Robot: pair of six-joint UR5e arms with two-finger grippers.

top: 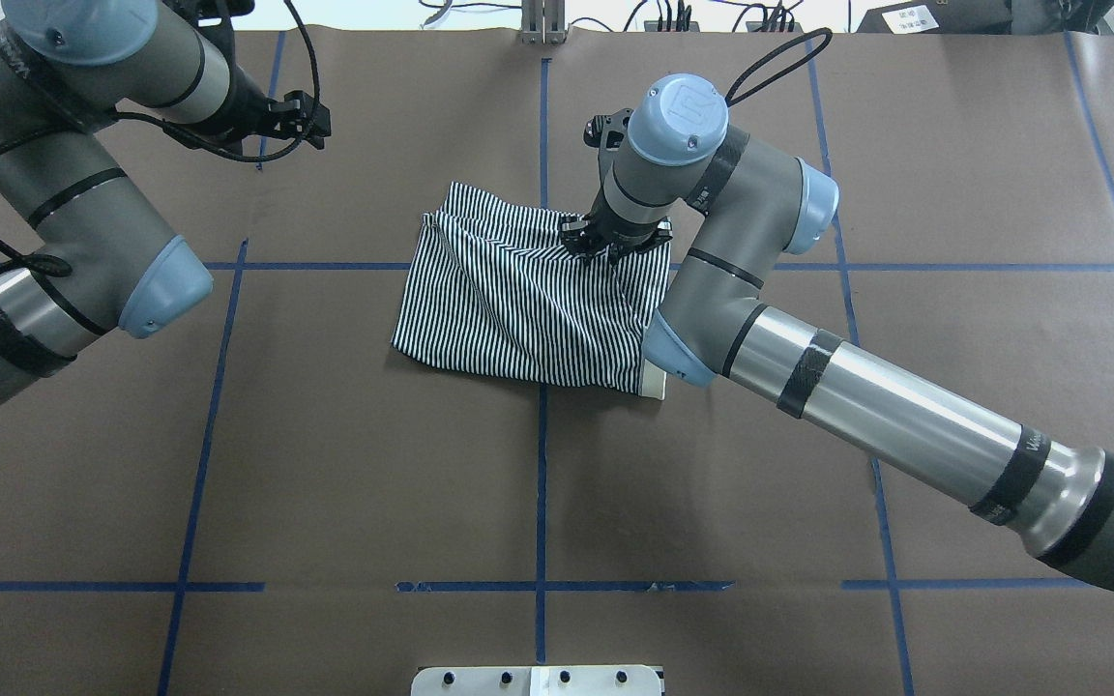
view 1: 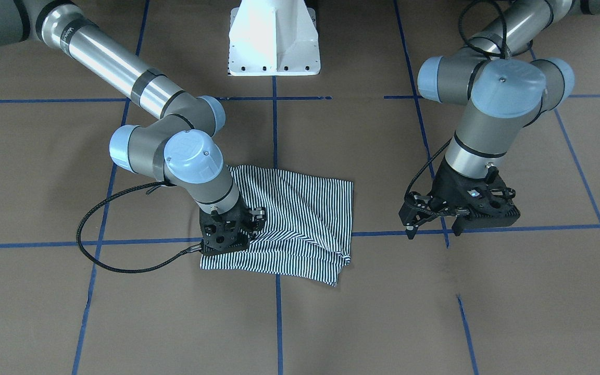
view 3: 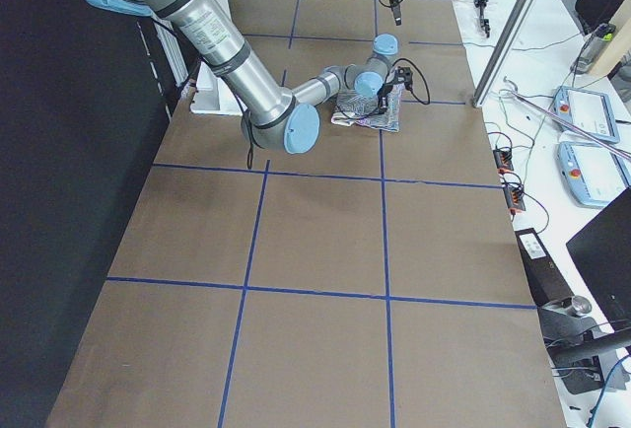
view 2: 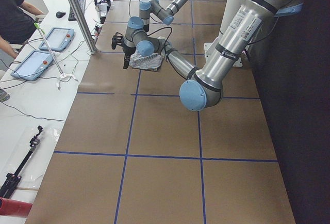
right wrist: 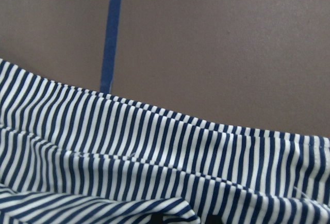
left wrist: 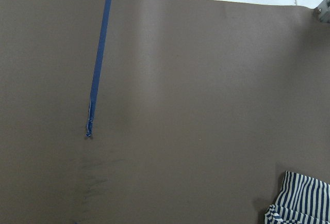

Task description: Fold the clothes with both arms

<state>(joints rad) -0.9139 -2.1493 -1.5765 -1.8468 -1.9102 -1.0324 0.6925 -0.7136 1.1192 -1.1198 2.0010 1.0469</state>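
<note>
The striped navy-and-white shirt lies folded into a rough rectangle at the middle of the brown table, and a cream patch peeks out at one corner. My right gripper is pressed down on the shirt's far edge. In the right wrist view, cloth fills the lower half; the gripper is half open and still closing. My left gripper hangs open and holds nothing above bare table, well off to the shirt's side. The left wrist view catches only a corner of the shirt.
Blue tape lines grid the brown table. The white pedestal base stands at the robot's edge. Beyond the far edge are a side bench with tablets, cables and a metal post. A person sits at that bench.
</note>
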